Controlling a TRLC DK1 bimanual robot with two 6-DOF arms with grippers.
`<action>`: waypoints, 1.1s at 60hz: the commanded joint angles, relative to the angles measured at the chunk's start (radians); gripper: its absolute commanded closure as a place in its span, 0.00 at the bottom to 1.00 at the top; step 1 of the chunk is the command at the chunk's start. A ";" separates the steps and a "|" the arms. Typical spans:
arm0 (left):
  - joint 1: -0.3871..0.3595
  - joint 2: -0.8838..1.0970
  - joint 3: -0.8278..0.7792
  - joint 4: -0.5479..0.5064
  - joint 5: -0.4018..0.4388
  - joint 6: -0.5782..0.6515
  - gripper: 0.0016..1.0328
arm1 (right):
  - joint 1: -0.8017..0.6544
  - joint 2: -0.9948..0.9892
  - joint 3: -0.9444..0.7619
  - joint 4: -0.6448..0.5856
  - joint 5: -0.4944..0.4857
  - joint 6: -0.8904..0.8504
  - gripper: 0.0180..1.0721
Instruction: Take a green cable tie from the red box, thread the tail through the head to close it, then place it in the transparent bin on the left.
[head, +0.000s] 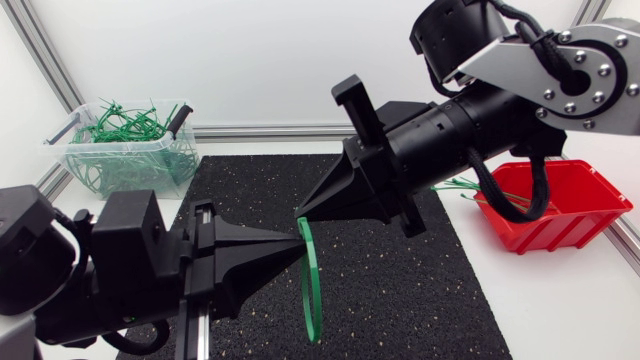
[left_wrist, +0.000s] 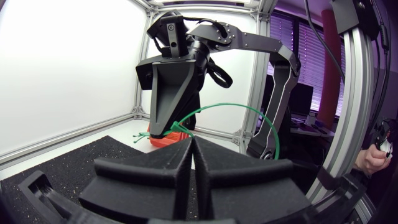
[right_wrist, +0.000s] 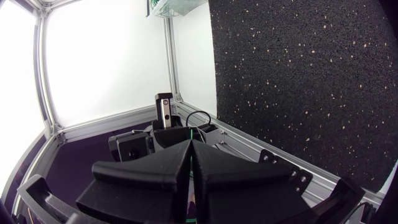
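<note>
Tie: the green tie (head: 314, 325) (left_wrist: 230, 104) (right_wrist: 189, 134) is bent into a loop. It hangs in the air over the middle of the mat, right where the two gripper tips meet.
Right gripper: the right gripper (head: 303, 215) (left_wrist: 163, 130) (right_wrist: 191, 144) comes in from the right and points down to the loop's top. Its fingers are pressed tight on the tie.
Left gripper: the left gripper (head: 295, 243) (left_wrist: 193, 140) has its fingers pressed together. Its tip is at the tie. It pinches the tie.
Red box: the red box (head: 570, 205) (left_wrist: 165, 140) sits at the right of the mat. More green ties (head: 465, 187) stick out of it.
Bin: the clear bin (head: 125, 160) is far back on the left, with a heap of green ties (head: 120, 125) in it.
Mat: the black mat (head: 420, 290) lies under both grippers.
</note>
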 joint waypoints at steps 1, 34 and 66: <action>-0.040 -0.033 0.058 0.032 0.060 -0.007 0.97 | -0.009 0.025 -0.013 0.042 0.059 0.011 0.94; 0.023 0.027 0.074 -0.033 0.028 -0.012 0.97 | -0.015 -0.032 -0.048 0.019 0.074 -0.004 0.64; 0.331 0.134 0.248 -0.551 -0.181 0.189 0.97 | -0.070 -0.009 -0.057 -0.224 0.760 -0.494 0.54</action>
